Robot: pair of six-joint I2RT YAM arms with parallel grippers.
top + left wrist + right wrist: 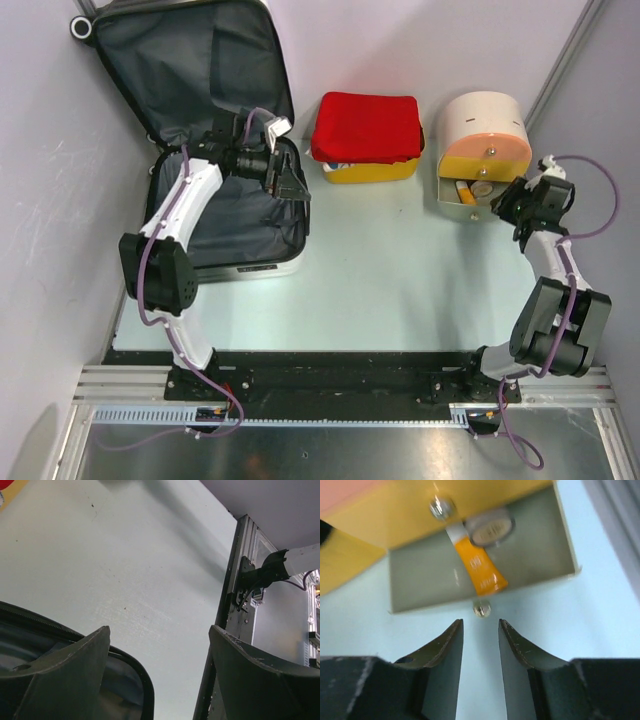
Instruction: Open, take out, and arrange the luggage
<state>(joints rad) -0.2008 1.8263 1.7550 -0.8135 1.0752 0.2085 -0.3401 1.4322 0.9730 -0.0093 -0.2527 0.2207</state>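
Observation:
The luggage (250, 228) lies open at the back left, its dark grey lining showing and its lid (180, 60) leaning up behind it. My left gripper (295, 185) hovers over the case's right edge, open wide with nothing between its fingers. In the left wrist view that gripper (159, 630) frames bare table, with the case's zip rim (135, 675) at the lower left. My right gripper (505, 205) is at the far right, away from the luggage. In the right wrist view that gripper (480, 625) has its jaws a narrow gap apart and empty.
A yellow basket (385, 172) with a red cloth (365, 125) on it stands at the back centre. Right of it is a round cream-and-orange drawer box (485, 125). Its drawer (420, 580) is pulled out, holding an orange tube (480, 570). The drawer's metal knob (481, 609) sits just beyond my right fingertips.

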